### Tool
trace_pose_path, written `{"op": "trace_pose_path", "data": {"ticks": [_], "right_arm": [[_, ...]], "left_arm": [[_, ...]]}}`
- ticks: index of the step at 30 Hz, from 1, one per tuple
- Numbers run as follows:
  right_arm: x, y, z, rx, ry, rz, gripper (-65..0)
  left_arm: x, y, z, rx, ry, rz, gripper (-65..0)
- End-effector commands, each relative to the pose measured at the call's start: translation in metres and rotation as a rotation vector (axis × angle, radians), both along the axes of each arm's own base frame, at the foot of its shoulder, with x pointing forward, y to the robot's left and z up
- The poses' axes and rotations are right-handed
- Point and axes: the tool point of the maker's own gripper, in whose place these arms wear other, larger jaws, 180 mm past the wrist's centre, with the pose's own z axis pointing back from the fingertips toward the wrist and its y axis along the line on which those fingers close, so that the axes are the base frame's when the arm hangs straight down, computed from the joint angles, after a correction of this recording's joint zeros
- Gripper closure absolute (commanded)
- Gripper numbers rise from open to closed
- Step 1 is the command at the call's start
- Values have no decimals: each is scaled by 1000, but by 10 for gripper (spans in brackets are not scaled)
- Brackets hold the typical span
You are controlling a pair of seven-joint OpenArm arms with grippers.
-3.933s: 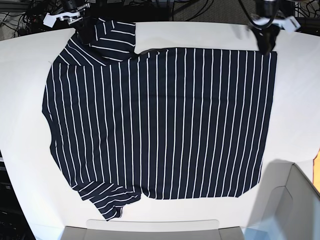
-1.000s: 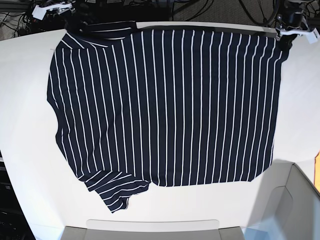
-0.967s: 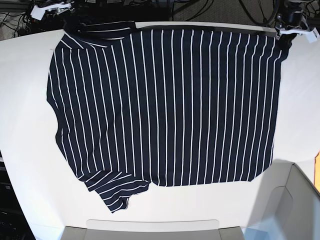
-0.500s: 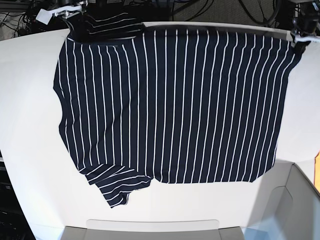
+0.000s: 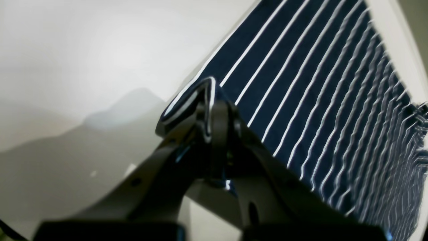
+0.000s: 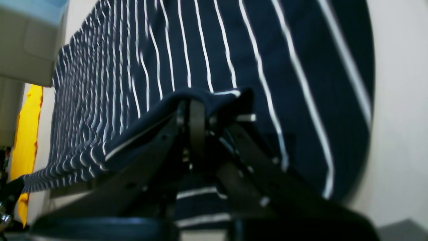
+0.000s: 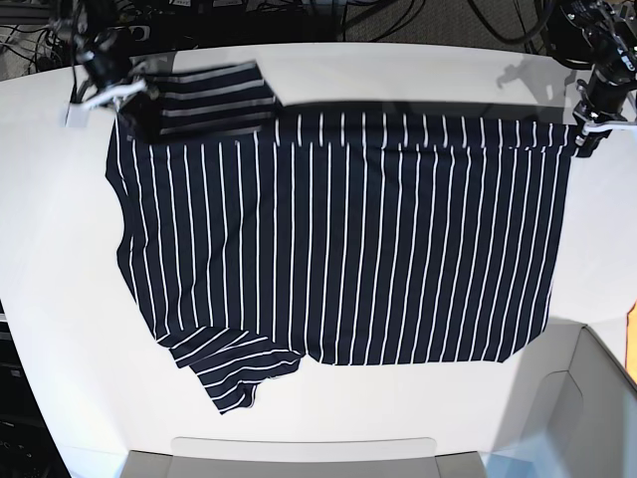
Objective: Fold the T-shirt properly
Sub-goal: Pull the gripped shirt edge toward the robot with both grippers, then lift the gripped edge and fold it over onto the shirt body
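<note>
The T-shirt (image 7: 348, 239), dark navy with thin white stripes, lies spread on the white table (image 7: 50, 249), its far edge lifted off the surface. My left gripper (image 7: 582, 137) is at the far right, shut on the shirt's corner. In the left wrist view the left gripper (image 5: 207, 110) pinches a fold of the T-shirt (image 5: 317, 83). My right gripper (image 7: 124, 98) is at the far left, shut on the shoulder near a striped sleeve (image 7: 214, 98). In the right wrist view the right gripper (image 6: 192, 100) has the T-shirt (image 6: 200, 50) draped over its closed jaws.
A grey bin (image 7: 577, 408) stands at the near right corner and a pale tray (image 7: 299, 453) along the near edge. Something orange-yellow (image 7: 631, 329) shows at the right edge. Cables (image 7: 398, 15) crowd the floor behind the table.
Both grippers have drawn the shirt's far edge toward the near side, away from the table's back rim. The near hem and the lower sleeve have stayed put.
</note>
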Motion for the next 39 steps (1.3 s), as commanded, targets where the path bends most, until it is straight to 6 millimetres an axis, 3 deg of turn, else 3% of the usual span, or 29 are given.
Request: {"op": "trace_pose_path", "data": {"ticks": [1,13,18,27,34,39], "right_arm": [[9,-5,13,-9,-39,4,0],[54,-3,16,-179,-23,105,0],[73,-5,20,-279,-43,109,0],[93,-10,22,-363,-36,114,0],[111,-14,20,-351,-24,110,0],[122,-6,15,-341,-19,139,0]], "left_arm": [[11,9,15,36,-41,10,0],[75,8,38,-20,-115,-12,0],[104,9,25,15,-60,-35,0],[129,18,22,37,-37,-15,0],[157,5,22,77,-30,-62,0],[162,4,20,104,-38,-67,0]]}}
